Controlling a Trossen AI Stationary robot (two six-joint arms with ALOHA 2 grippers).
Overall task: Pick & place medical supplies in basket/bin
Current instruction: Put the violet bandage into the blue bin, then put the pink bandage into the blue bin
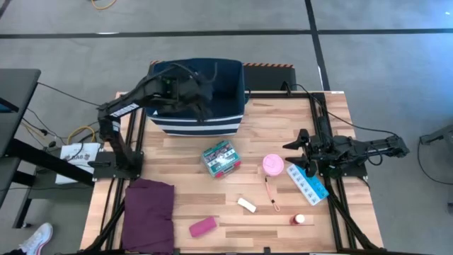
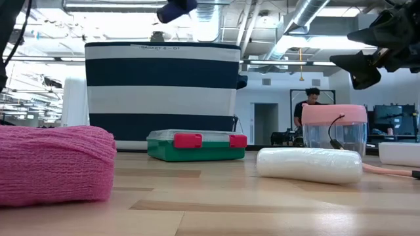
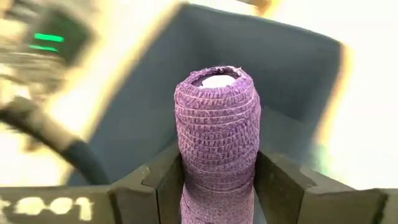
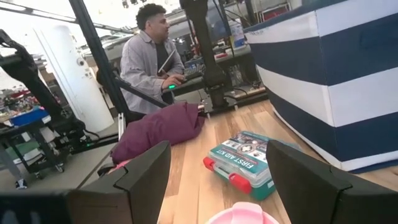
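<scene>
My left gripper (image 1: 200, 93) hangs over the open navy, white-striped bin (image 1: 237, 106), shut on a purple roll (image 3: 216, 118). My right gripper (image 1: 296, 144) hovers open above the table's right side, just past the pink round tub (image 1: 273, 164) and the blue-white pill strip (image 1: 308, 185). The green-red clear packet (image 1: 221, 159) lies flat mid-table. The white tube (image 1: 246, 205), magenta roll (image 1: 202, 227) and small bottle (image 1: 299, 219) lie near the near edge. In the right wrist view the open fingers (image 4: 144, 171) frame the packet (image 4: 244, 160). My left gripper pinches the purple roll between its two fingers (image 3: 163, 183), on the roll's lower side wall (image 3: 214, 186). The roll stands across the fingers, its end face (image 3: 214, 79) tipped toward the wrist camera. It is lifted clear, above the bin's inside (image 3: 280, 68).
A large folded purple cloth (image 1: 150, 212) lies at the table's near left corner. A thin pink tool with a cord (image 1: 271, 195) lies beside the tub. A person (image 4: 149, 53) sits beyond the table. Bare wood (image 1: 177, 152) shows between bin and packet.
</scene>
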